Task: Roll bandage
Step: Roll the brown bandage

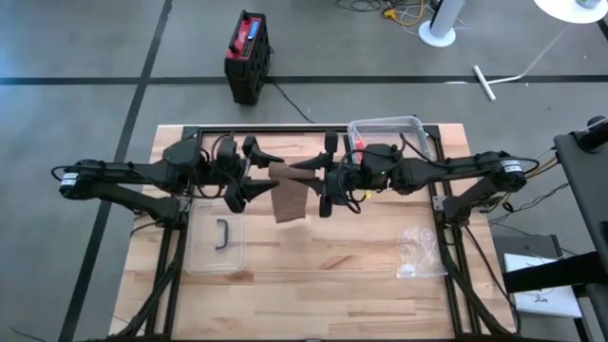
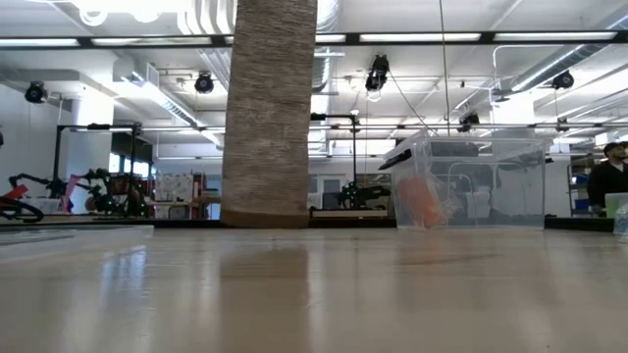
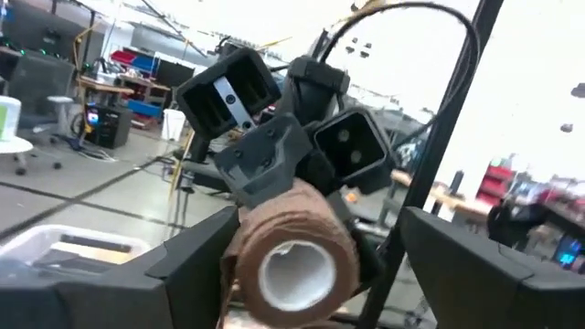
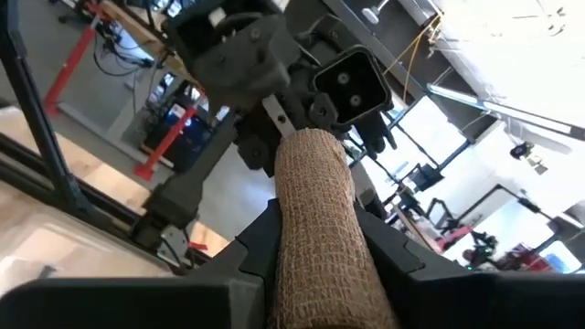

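1. High view: both arms reach toward each other above the middle of the wooden table [image 1: 313, 256]; the left gripper [image 1: 258, 174] and the right gripper [image 1: 323, 175] face one another, with the brown bandage [image 1: 288, 190] between them; a loose tail of it hangs down from the roll.
2. Right wrist view: the right gripper [image 4: 315, 239] is clamped on the bandage [image 4: 322, 233], one dark finger pressed against each side of the roll; the roll sticks forward past the fingertips toward the other arm's camera housing.
3. Left wrist view: the left gripper [image 3: 297, 265] has its fingers spread wide; the end of the bandage roll [image 3: 291, 260], with its white core showing, sits in the gap between them; whether either finger touches it cannot be told.
4. Low view: the hanging bandage [image 2: 267, 108] fills a tall strip of the picture, its lower edge at or just above the tabletop; contact cannot be told.
5. Clear plastic bin [image 1: 389, 133] stands at the table's far edge behind the right arm; a clear lid [image 1: 217, 242] with a dark handle lies on the table below the left arm; crumpled clear wrapping [image 1: 418, 249] lies near the right edge.
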You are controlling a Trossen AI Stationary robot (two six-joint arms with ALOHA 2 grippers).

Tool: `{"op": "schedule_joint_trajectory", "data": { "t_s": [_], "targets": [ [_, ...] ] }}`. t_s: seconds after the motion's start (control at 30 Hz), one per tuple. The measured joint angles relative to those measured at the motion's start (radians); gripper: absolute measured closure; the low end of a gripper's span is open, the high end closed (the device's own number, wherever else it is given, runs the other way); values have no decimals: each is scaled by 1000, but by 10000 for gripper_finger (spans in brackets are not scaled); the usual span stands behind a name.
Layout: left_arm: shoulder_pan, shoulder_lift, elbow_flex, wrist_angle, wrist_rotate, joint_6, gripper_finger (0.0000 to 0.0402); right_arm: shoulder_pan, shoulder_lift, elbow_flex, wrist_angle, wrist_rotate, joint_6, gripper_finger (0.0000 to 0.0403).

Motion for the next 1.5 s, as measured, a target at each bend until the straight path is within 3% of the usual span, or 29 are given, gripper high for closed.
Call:
{"op": "schedule_joint_trajectory", "data": {
  "t_s": [0.47,0.83,1.23,1.5],
  "targets": [
    [2,3,0,2,-11,-23,126,0,0,0,10,6,-24,313],
    [3,17,0,0,-13,-2,114,0,0,0,19,5,-34,313],
    [4,29,0,1,-18,5,232,0,0,0,-3,2,-16,313],
    [3,25,0,-2,-17,66,297,0,0,0,-7,2,96,250]
  ]
}}
